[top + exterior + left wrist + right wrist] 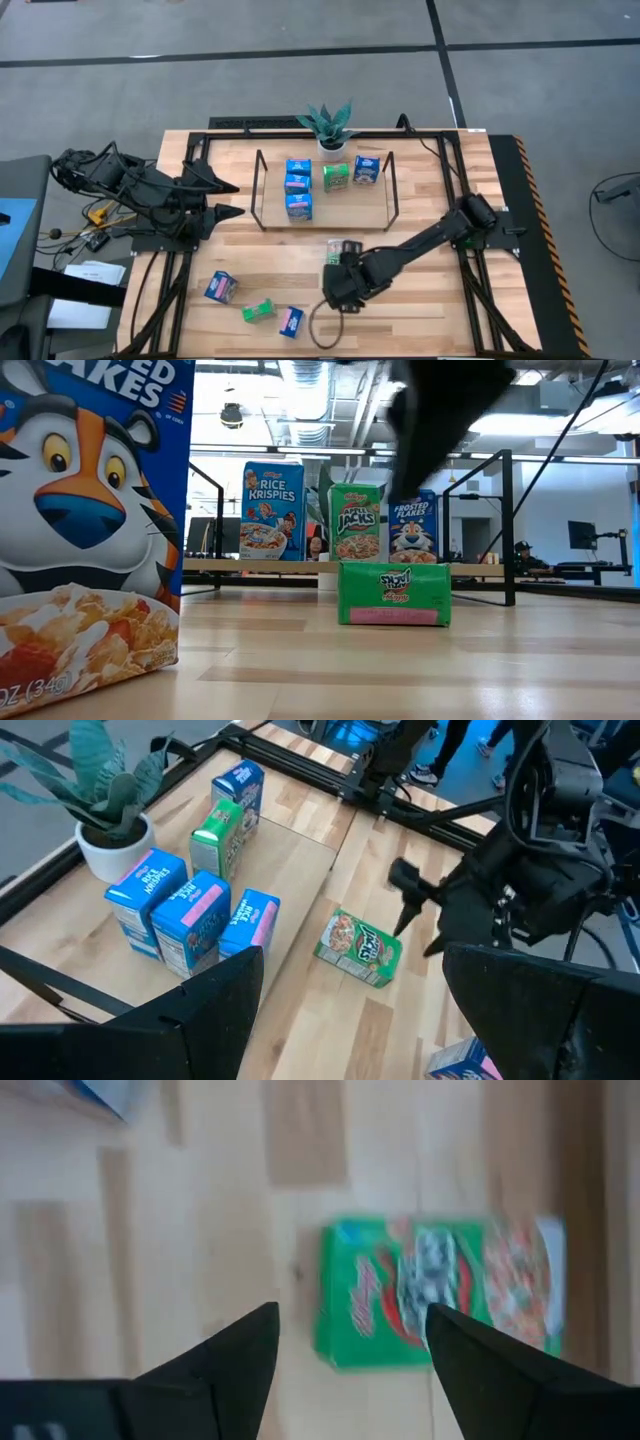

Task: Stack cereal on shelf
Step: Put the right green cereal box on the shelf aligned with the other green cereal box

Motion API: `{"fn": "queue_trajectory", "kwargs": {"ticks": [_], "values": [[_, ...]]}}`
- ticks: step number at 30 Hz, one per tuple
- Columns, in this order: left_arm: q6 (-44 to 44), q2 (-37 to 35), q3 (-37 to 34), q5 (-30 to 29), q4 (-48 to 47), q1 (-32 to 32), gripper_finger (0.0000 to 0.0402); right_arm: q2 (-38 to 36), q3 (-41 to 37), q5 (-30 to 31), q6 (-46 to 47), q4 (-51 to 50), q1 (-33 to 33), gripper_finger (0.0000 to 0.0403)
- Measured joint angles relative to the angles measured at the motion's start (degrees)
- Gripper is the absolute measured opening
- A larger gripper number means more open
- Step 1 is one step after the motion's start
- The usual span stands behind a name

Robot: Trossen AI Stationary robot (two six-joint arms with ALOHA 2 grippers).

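Target item: small bright green cardboard cereal box (342,247), lying flat on its broad face on the slatted light-wood tabletop (420,310), in front of the low light-wood shelf in its thin black wire frame (392,186), off the shelf board and apart from it.

Handling, as judged: a box this small should be light and fairly stiff along its edges, but the broad printed panels probably give under a hard squeeze. The glossy print looks a little slippery. Best hold is likely across the two narrow long sides, jaws straddling the width, with moderate force only. Lying flat, it offers little height to grip, so the fingers would need to reach close to the wood.

Right gripper (352,1342): poised above the green box, fingers spread, nothing between them. In the right wrist view the box lies beyond and between the two dark fingertips (250,1342), not touching either; whether the gripper is centred over it I cannot tell.

Left gripper (238,198): parked at the left end of the shelf, jaws wide apart, empty.

Already upright on the shelf: three blue boxes (298,184), one green box (336,177) and one further blue box (366,169). Three boxes lie loose at the near left of the table (255,305).
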Motion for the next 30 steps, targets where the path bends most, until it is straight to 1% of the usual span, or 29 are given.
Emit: {"fn": "queue_trajectory", "kwargs": {"ticks": [3,5,8,12,15,17,19,22,26,27,28,30], "values": [[1.14,0.0,-0.01,0.0,0.2,0.0,0.03,-3.97,-3.72,-0.43,4.49,3.79,1.74,0.026],[1.99,-0.02,-0.01,-0.02,0.74,0.0,0.03,-7.55,-6.38,-0.56,5.1,6.0,2.63,0.0247],[2.93,-0.02,-0.01,-0.15,0.81,0.0,0.03,-13.76,-12.32,0.35,5.66,11.92,3.29,0.0226],[2.77,-0.02,-0.01,-0.52,0.8,0.0,0.03,-23.25,-23.82,4.37,12.05,21.4,3.82,0.0205],[2.13,-0.02,-0.01,-0.57,0.78,0.0,0.03,-29.42,-33.93,8.91,17.8,33.01,4.73,0.0191],[1.47,-0.01,-0.01,-0.57,0.78,0.0,0.03,-32.12,-40.01,11.27,21.38,41.45,5.46,0.0175],[1.29,-0.02,-0.01,-0.57,0.78,0.0,0.03,-32.97,-44.84,12.69,24.36,47.14,6.41,0.0152],[1.27,-0.02,-0.01,-0.61,0.78,0.0,0.03,-31.27,-49.54,15.2,29.16,52.35,7.87,0.0105],[1.2,0.0,-0.01,-0.66,0.78,0.0,0.03,-27.42,-51.27,19.27,32.91,57.3,9.63,0.003],[1.16,-0.02,-0.01,-0.72,0.76,0.0,0.03,-26.04,-51.28,19.58,33.3,58.07,9.86,0.0017],[1.13,-0.01,-0.01,-0.93,0.78,0.0,0.03,-24.6,-51.28,19.56,33.59,59.11,10.13,0.0011],[0.76,-0.01,-0.01,-1.15,0.78,0.0,0.03,-21.74,-51.31,19.54,35.32,60.9,10.11,0.0017]]}}
